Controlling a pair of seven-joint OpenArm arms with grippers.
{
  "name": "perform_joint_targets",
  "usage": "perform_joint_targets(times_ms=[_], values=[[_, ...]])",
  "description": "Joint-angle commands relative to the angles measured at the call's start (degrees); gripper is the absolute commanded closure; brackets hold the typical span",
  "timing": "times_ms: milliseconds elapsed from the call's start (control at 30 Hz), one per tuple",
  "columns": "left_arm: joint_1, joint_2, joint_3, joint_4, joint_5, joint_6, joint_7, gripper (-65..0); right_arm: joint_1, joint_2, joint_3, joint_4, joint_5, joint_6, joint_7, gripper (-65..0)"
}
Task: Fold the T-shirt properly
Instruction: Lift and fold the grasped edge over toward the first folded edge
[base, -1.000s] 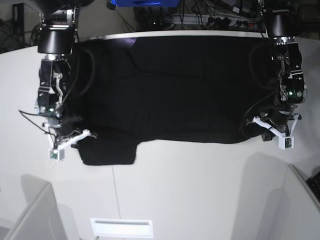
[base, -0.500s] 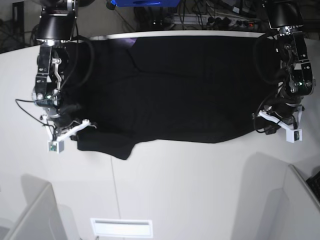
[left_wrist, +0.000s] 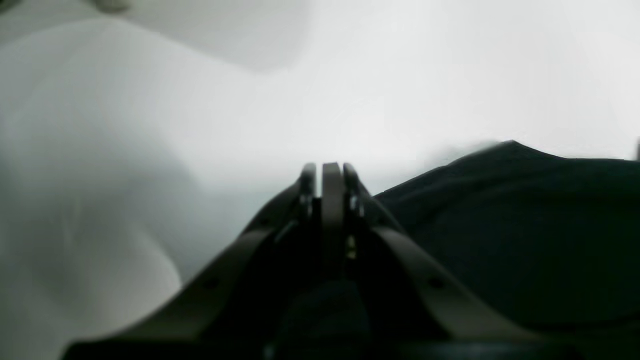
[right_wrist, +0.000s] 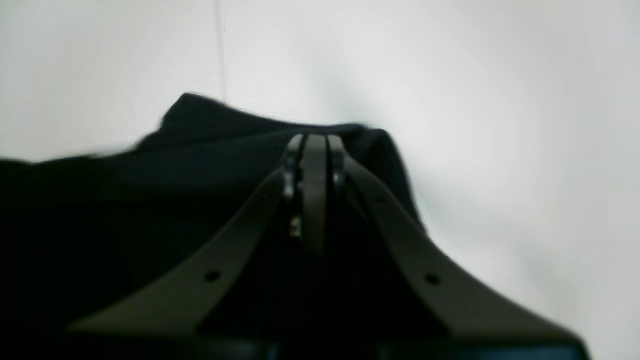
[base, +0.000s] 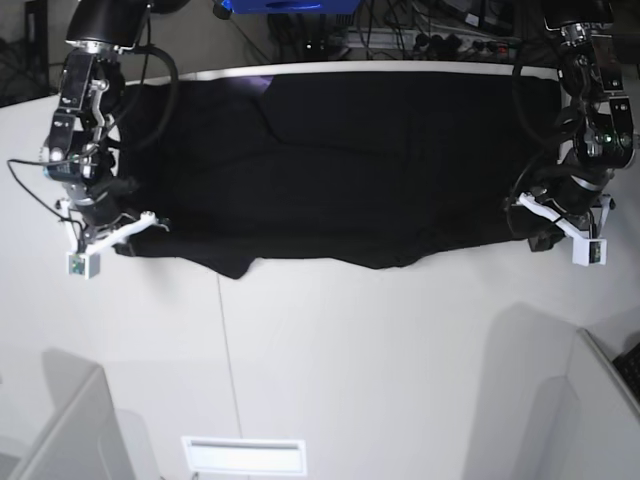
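The black T-shirt (base: 350, 160) lies spread across the far half of the white table (base: 350, 350), plain side up. At its near left corner, my right gripper (base: 150, 222) is shut on the cloth; in the right wrist view the closed gripper (right_wrist: 314, 142) sits over a raised black fold (right_wrist: 200, 150). My left gripper (base: 535, 228) is shut on the shirt's near right corner. In the left wrist view its closed gripper (left_wrist: 327, 172) has black cloth (left_wrist: 500, 225) beside and under it. The near edge sags between both grippers.
Grey partition walls rise at the near left (base: 60, 430) and near right (base: 605, 400) corners. A white slotted plate (base: 243, 455) lies at the table's front edge. Cables and equipment (base: 400, 30) crowd the space behind the far edge.
Both grippers moved apart and toward the far side, dragging the shirt's near edge with them. The sleeve flap at the near left was drawn in and the edge pulled straighter.
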Motion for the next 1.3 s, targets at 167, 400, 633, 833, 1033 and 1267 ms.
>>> perform_joint_targets(times_ms=[167,400,633,833,1033,1267], values=[[2.1,-1.2,-2.5,2.5,0.2,0.1,-1.1,0.0,-2.1,0.5,0.3,3.9,0.5,0.3,0.7,0.0],[5.2,-2.6,-3.0,2.5,0.4,-4.2,-1.1,0.0,-5.3,0.5,0.3,4.4,0.5,0.3,0.7,0.0],[7.4,-3.0,-6.9,2.4,0.6,-5.1,-1.1,0.0,-7.9,0.4,0.4,6.3,0.7,0.3,0.7,0.0],[8.2,-3.1,-7.0,2.5,0.6,-5.1,-1.1,0.0,-8.2,-3.8,5.2,9.1,0.7,0.8,-4.3,0.0],[8.2,-3.1,-7.2,2.4,0.6,-5.1,-1.1,0.0,-7.9,-4.7,7.1,10.2,1.1,0.9,-7.8,0.0],[9.9,-3.1,-9.3,2.5,0.6,-5.2,-1.1,0.0,-7.6,-4.3,13.3,10.3,11.0,0.9,-13.1,0.0]])
